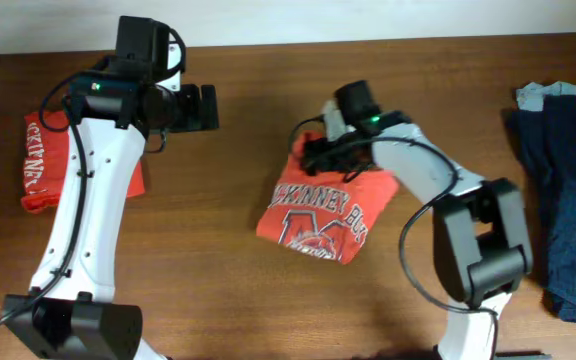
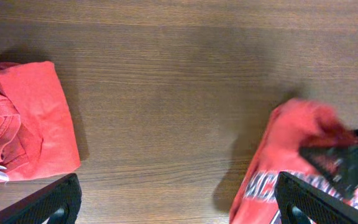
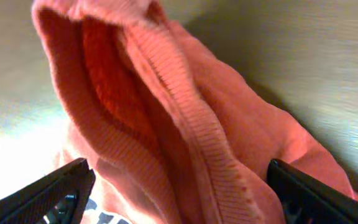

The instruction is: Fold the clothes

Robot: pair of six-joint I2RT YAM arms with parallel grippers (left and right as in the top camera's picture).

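Right wrist view caught the right gripper (image 3: pixel 179 174) spread wide astride a red-orange T-shirt's (image 3: pixel 166 118) ribbed collar. Overhead showed its McKinney lettering mid-table, the left gripper (image 1: pixel 206 107) spread above bare wood, a second shirt (image 1: pixel 40 165) folded beyond, and dark blue cloth (image 1: pixel 568 190) far right.

Left arm (image 1: pixel 86 205) extends to far left; left gripper (image 1: pixel 206 108) points right, jaws fully spread. Right arm (image 1: pixel 436 178) bends toward centre; right gripper (image 1: pixel 313 152) sits low, jaws wide apart.
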